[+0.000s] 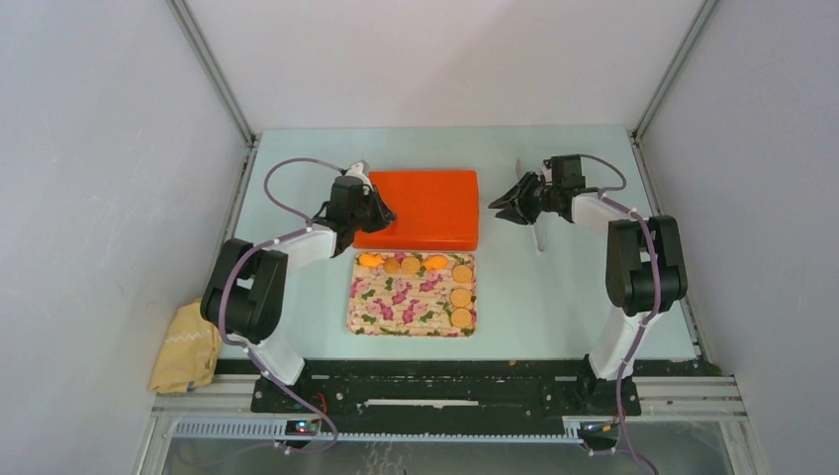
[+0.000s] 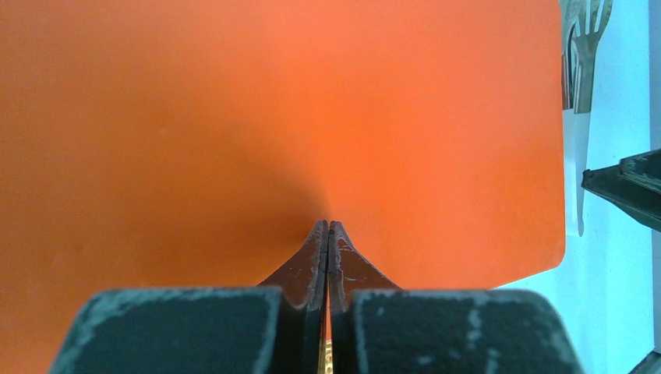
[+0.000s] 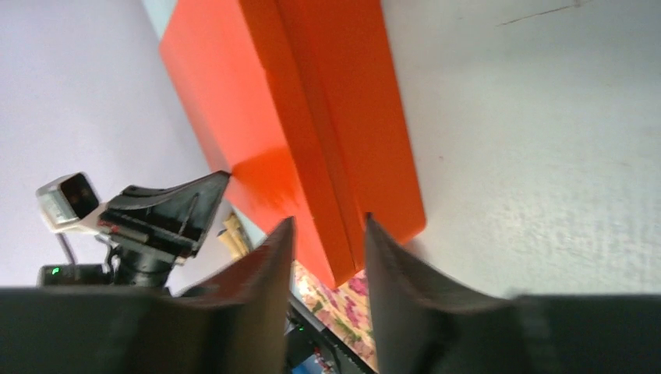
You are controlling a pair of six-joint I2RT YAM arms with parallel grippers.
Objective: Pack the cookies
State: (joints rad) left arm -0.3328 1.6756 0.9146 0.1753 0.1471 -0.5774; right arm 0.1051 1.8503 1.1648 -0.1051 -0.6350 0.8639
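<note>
Jaws: left gripper [image 1: 381,211] pressed together, right gripper [image 1: 500,205] half parted and empty.
Our left tips rest on the orange box [image 1: 425,208]; our right hangs just beside its right edge. The cookies [image 1: 461,297] lie on the floral tray [image 1: 396,309] in front. We judge the lid comes next: pin the box, catch its seam squarely.

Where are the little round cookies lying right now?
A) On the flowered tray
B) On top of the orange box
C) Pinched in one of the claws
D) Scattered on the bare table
A: the cookies lie along the far and right edges of the flowered tray, which sits just on the near side of the orange box.
</note>
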